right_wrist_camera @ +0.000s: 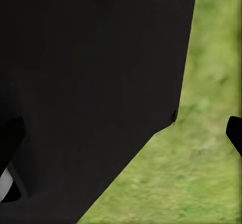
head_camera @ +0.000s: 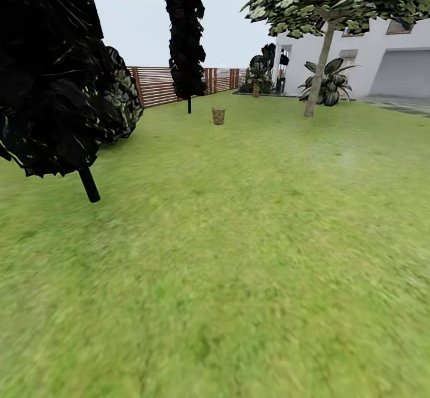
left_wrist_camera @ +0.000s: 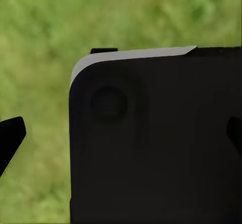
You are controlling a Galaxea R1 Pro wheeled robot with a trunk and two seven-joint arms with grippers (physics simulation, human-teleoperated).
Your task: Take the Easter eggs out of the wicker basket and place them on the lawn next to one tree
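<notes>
Eggs unseen, nothing done: basket (head_camera: 218,116) stands far across the lawn (head_camera: 239,255), near a tree (head_camera: 318,76); jaws' state unclear.

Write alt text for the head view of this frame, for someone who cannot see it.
A small tan-brown wicker basket stands far off on a broad green lawn, its contents too small to make out. Black-foliaged conifers loom at left; a slim grey-brown tree trunk with green leaves rises at right before a white house, with a brown slatted fence behind.

Home garden: lawn (head_camera: 239,255), slatted fence (head_camera: 158,85), white house (head_camera: 382,58)
</notes>
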